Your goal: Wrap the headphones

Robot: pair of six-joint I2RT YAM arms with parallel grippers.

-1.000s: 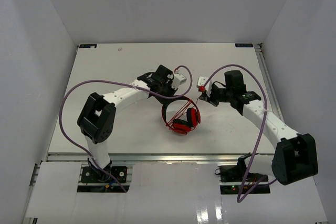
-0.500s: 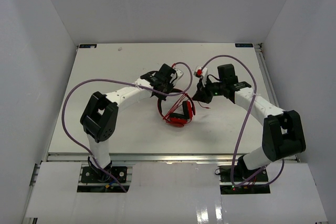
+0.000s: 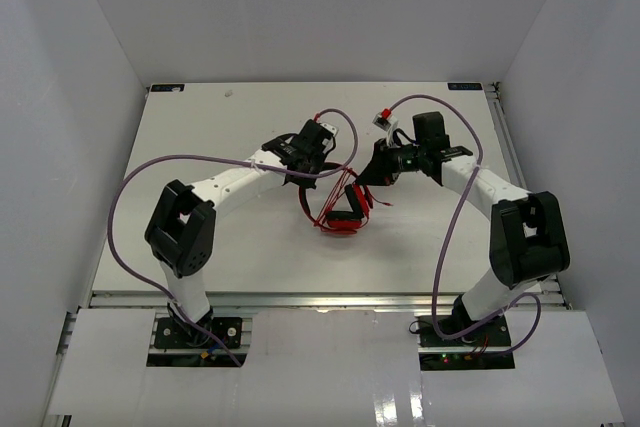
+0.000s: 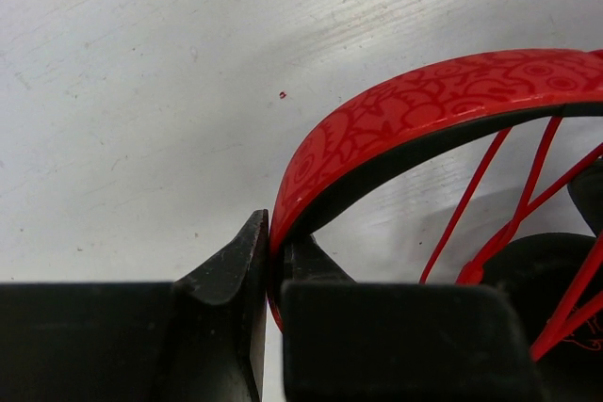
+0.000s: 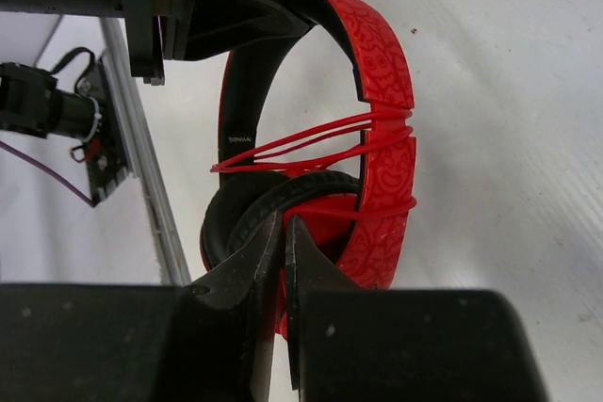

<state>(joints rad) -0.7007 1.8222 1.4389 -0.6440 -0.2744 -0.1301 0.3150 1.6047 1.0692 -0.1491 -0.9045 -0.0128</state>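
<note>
The wrap is well under way. The headphones (image 3: pixel 341 210) sit near the middle of the table (image 3: pixel 200 127), and several turns of the thin red cable (image 5: pixel 311 138) already stretch across the arch from the headband (image 4: pixel 424 110) to the ear pads.

The left arm (image 3: pixel 240 175) reaches in from about 11 o'clock of the headphones. Its jaws are nearly closed, pinching the headband edge-on and steadying it.

The right arm (image 3: pixel 470 182) comes in from about 2 o'clock. Its jaws are pressed together just by the upper ear cup, with a sliver of red between the tips, most likely the cable's free run.

The next move probably calls for another loop, led over the band with the line kept taut. The left grip must hold firm so the earlier turns do not slacken or slide off.
</note>
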